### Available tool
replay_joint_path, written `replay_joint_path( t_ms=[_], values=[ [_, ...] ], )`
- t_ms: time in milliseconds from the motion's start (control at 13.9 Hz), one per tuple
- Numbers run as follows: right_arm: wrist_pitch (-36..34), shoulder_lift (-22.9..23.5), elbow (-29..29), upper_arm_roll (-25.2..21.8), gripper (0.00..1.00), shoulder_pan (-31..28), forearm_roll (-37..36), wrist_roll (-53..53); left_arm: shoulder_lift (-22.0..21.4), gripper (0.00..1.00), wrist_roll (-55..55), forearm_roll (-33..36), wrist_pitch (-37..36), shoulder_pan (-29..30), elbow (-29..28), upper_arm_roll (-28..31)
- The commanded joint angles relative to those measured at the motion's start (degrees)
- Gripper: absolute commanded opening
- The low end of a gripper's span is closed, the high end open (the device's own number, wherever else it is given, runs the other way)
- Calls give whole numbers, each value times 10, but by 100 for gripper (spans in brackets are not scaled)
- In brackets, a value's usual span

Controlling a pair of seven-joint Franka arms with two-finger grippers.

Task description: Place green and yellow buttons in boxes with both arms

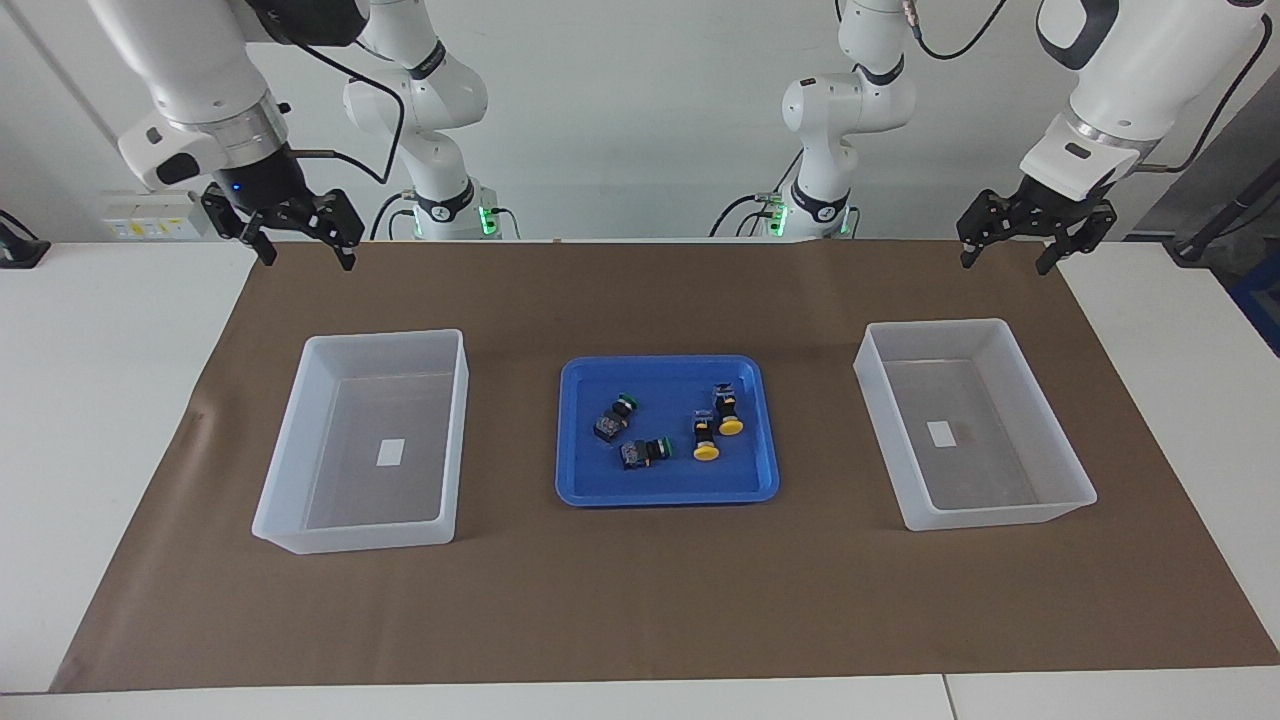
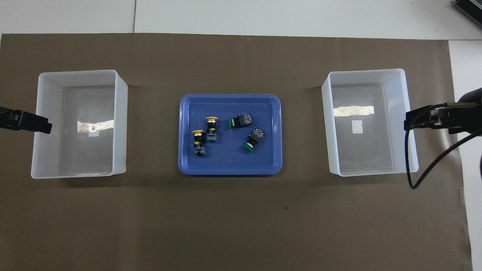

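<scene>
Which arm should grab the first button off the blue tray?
Marginally the right gripper: it hangs open, empty, closer in toward the blue tray than the left gripper, open at its end.

The counter [image 1: 120, 400] is white, covered by a plain brown mat [image 1: 660, 590]. On the mat sits a bright blue tray [image 1: 667, 493]. In it lie two buttons with yellow caps [image 1: 731, 426] [image 1: 706, 452] and two with green caps [image 1: 627, 402] [image 1: 664, 447], all on black-grey bodies. The two boxes [image 1: 290, 440] [image 1: 1060, 450] are translucent white, each with a small white label [image 1: 391, 452] [image 1: 940, 433] on its floor. The left pincer [image 1: 1008, 258] and right pincer [image 1: 305, 259] are black, on white arms with black cables; the slimmer white arms [image 1: 430, 90] have green-lit bases
</scene>
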Motion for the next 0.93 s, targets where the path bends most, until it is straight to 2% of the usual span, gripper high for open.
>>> replay_joint_path(
  t_ms=[0, 215, 502, 861],
  values=[
    [55, -21, -56, 0, 100, 34, 2, 49, -4, 100, -2, -4, -3, 4, -4, -2],
    [125, -15, -108, 0, 100, 82, 2, 106, -4, 100, -3, -4, -3, 3, -4, -2],
    [206, 56, -110, 0, 100, 149, 2, 198, -4, 100, -5, -4, 1, -3, -4, -3],
    [334, 144, -109, 1, 100, 209, 3, 300, -8, 100, -5, -4, 55, -25, -24, -4]
  ],
)
